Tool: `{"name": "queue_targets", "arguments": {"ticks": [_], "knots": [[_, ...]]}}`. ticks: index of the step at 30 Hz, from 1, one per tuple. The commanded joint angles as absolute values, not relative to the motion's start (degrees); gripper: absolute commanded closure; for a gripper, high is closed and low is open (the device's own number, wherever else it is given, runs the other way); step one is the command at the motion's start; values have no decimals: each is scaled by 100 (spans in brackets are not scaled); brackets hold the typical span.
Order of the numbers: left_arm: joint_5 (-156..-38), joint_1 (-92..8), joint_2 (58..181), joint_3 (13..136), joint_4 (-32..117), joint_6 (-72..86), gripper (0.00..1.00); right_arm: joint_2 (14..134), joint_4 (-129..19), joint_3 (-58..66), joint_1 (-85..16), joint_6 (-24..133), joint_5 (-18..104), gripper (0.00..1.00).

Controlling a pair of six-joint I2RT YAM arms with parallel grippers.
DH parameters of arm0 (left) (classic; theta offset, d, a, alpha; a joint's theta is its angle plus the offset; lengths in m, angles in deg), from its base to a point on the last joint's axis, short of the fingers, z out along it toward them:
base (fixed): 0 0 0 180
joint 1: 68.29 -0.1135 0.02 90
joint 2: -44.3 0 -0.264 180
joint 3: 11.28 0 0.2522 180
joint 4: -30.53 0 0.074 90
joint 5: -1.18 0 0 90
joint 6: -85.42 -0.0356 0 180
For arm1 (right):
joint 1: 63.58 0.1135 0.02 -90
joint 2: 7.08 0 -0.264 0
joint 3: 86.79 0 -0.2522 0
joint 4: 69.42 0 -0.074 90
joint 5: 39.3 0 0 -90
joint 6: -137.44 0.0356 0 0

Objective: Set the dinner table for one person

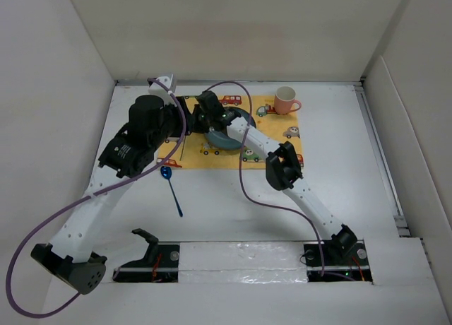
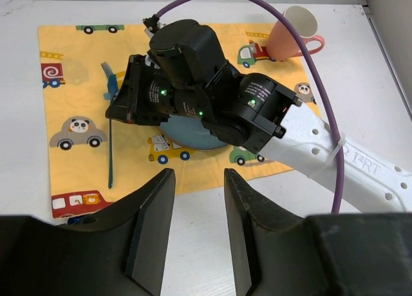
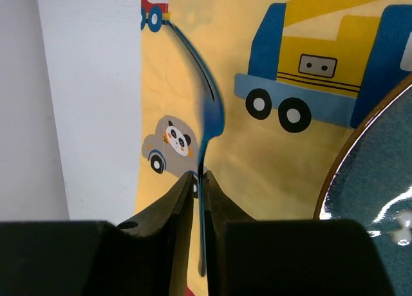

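The white dinner table (image 1: 346,191) carries a yellow car-print mat (image 1: 279,136) with a dark teal plate (image 1: 224,138) on it and a pink mug (image 1: 285,99) at its far right corner. My right gripper (image 3: 199,175) is shut on the handle of a blue fork (image 3: 207,103) over the mat's left part, left of the plate (image 3: 380,199). The fork (image 2: 109,125) lies along the mat in the left wrist view. My left gripper (image 2: 198,180) is open and empty, high above the left part of the mat. A blue spoon (image 1: 171,189) lies on the table in front of the mat.
White walls enclose the table on the left, back and right. The right arm (image 1: 296,184) stretches diagonally over the mat. A purple cable (image 1: 244,162) loops over the middle. A metal rail (image 1: 385,162) runs along the right edge.
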State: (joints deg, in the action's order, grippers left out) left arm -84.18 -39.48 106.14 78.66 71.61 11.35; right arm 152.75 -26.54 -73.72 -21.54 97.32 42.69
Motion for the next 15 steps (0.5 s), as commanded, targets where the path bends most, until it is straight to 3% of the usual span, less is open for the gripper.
{"name": "queue_targets", "arguments": {"ticks": [1,10,13,15], "knots": [[-8293,-3929,10512,7798,7005,1072,67,15288,-3096,-7542,-2139,9780,4182,79],[-8337,-3929,10565,7798,6943,1054,67,14955,-3088,-7437,-2139,9394,4050,72],[-8232,-3929,10608,7850,6943,993,67,14402,-3122,-6989,-2139,9060,4024,75],[-7996,-3929,10643,7982,7004,931,67,14077,-3035,-6629,-2087,8640,4077,84]]}}
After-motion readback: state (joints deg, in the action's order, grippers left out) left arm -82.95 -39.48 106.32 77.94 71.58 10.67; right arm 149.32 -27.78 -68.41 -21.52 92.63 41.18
